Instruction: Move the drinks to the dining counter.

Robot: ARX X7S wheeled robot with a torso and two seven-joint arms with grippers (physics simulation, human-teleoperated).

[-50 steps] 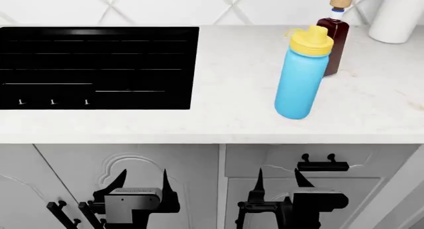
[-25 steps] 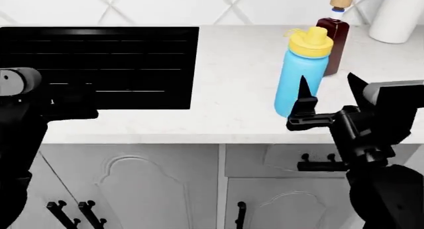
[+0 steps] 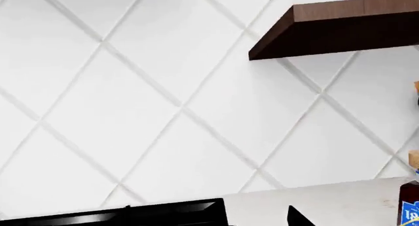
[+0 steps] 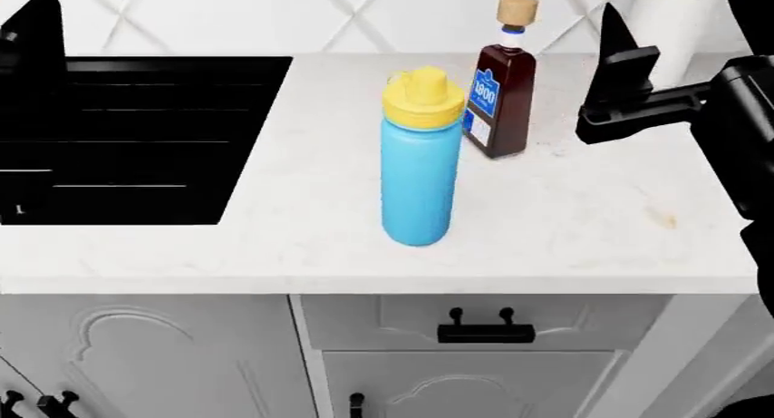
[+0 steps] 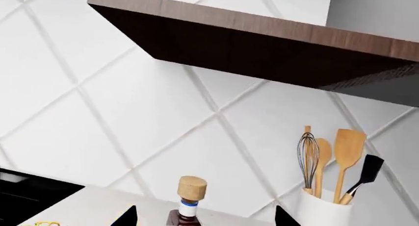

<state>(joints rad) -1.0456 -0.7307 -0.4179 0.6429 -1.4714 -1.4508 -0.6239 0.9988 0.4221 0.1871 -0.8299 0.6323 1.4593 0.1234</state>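
The light-blue flask with a yellow lid stands upright on the speckled worktop. The dark-brown bottle with cork and blue label stands just behind it to the right. My right gripper is open and empty, raised to the right of the brown bottle. In the right wrist view the gripper shows two spread fingertips, with the brown bottle's cork between and beyond them. My left gripper is raised over the cooktop at far left; in its wrist view the gripper looks open. The brown bottle shows there too. The dining counter is out of view.
A black cooktop fills the worktop's left part. A white utensil holder with wooden tools stands at the back right, also in the right wrist view. A dark wooden shelf hangs above. Cabinet drawers with a black handle lie below the worktop edge.
Both arms rose from below the counter to above worktop height. The right gripper moved up and back, beside the brown bottle. The head view shifted, so the bottles sit further left.
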